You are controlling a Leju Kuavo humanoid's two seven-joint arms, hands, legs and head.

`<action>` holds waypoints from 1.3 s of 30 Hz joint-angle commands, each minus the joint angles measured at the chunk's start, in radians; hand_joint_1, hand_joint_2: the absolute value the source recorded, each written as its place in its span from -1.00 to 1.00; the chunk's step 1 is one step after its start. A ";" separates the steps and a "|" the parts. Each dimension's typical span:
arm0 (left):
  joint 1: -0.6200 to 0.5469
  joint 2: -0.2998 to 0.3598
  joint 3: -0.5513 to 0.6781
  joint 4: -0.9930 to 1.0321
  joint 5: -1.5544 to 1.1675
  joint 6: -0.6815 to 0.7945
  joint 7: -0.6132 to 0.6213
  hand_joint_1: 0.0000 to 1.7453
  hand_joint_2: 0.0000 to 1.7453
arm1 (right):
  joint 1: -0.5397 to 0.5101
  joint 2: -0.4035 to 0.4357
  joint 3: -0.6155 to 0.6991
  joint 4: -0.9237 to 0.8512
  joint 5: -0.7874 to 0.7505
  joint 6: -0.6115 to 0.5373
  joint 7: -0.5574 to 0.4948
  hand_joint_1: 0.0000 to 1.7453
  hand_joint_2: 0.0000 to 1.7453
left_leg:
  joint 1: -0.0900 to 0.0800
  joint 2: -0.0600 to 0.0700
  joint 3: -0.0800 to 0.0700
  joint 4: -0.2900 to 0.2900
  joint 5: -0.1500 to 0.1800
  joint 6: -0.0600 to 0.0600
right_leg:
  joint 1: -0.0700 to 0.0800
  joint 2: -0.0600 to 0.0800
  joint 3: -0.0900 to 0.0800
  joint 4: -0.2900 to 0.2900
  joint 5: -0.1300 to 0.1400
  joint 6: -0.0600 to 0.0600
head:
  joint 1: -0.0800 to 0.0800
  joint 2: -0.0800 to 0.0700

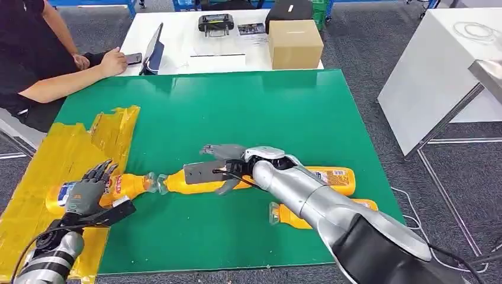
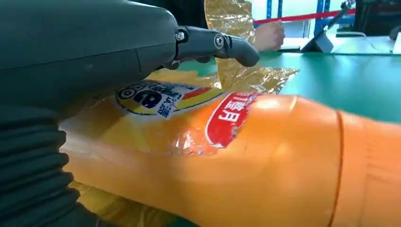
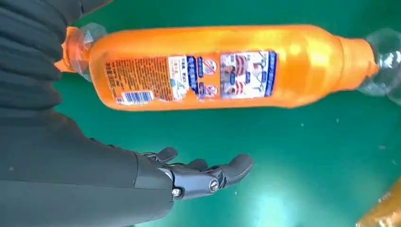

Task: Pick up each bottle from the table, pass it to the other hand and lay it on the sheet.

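An orange bottle [image 1: 127, 186] [image 2: 265, 156] lies on its side on the yellow sheet [image 1: 65, 148] [image 2: 227, 28], its neck over the sheet's edge. My left hand [image 1: 89, 188] [image 2: 85, 47] hovers just over its label end with fingers straight and apart, gripping nothing. A second orange bottle [image 1: 331, 177] [image 3: 213, 66] lies on the green table [image 1: 237, 106] at mid-table. My right hand [image 1: 228, 165] [image 3: 189, 177] is over its neck half, fingers stretched out, and the wrist view shows a gap between hand and bottle. A third bottle [image 1: 290, 218] lies nearer me, partly hidden by my right arm.
A person [image 1: 35, 53] sits at the far left corner with a hand on a phone. Behind the green table stands a white table with a cardboard box [image 1: 295, 44], a tablet and a controller. Another white table [image 1: 438, 65] stands to the right.
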 commanded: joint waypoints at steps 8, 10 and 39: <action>-0.015 -0.010 0.014 0.047 0.318 -0.275 -0.225 -1.00 -1.00 | 0.009 0.042 0.216 0.232 0.117 -0.062 0.014 -1.00 1.00 | 0.001 0.001 0.008 -0.002 0.001 -0.002 | 0.001 0.000 0.008 -0.002 0.001 -0.002 | 0.000 0.000; 0.029 -0.023 0.003 -0.084 0.482 -0.354 -0.226 -1.00 -1.00 | 0.019 0.045 0.222 0.256 0.152 -0.085 0.022 -1.00 1.00 | 0.002 0.000 0.008 -0.002 0.002 -0.002 | 0.003 -0.001 0.008 -0.002 0.002 -0.004 | 0.000 0.000; 0.061 -0.177 0.098 -0.417 0.864 -0.574 -0.226 -1.00 -1.00 | 0.119 0.036 0.118 0.353 0.337 -0.171 0.167 1.00 1.00 | 0.005 -0.002 0.002 0.000 0.002 -0.003 | 0.004 -0.003 0.002 -0.003 0.002 -0.004 | 0.000 0.000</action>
